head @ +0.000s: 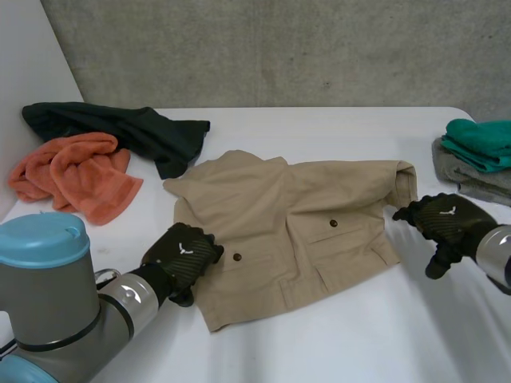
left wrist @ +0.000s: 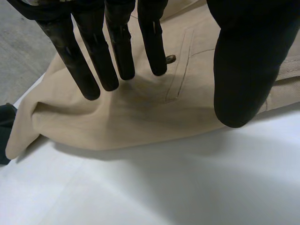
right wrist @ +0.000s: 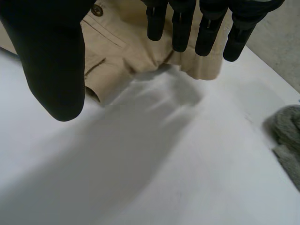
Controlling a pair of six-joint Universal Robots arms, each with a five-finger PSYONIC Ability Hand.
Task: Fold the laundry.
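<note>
Nearest the lens: left arm, ending in left hand over the near left edge of the khaki garment. Read its fingers as straight and spread, thumb apart, gripping nothing; cannot tell whether the tips touch cloth. Note orange towel and dark green cloth bunched well left of the garment. Find the garment spread flat on the table, buttoned pockets up, slightly rumpled. Just beside its right edge: right hand, fingers straight, empty. Further right of the garment, log teal cloth on grey towel, both folded.

Judge the fabric light, soft, limp once lifted, stiffer along seams and pockets, not slippery. Suggest pinching the outer edges near the corners, catching all layers, not the pocket flaps.
</note>
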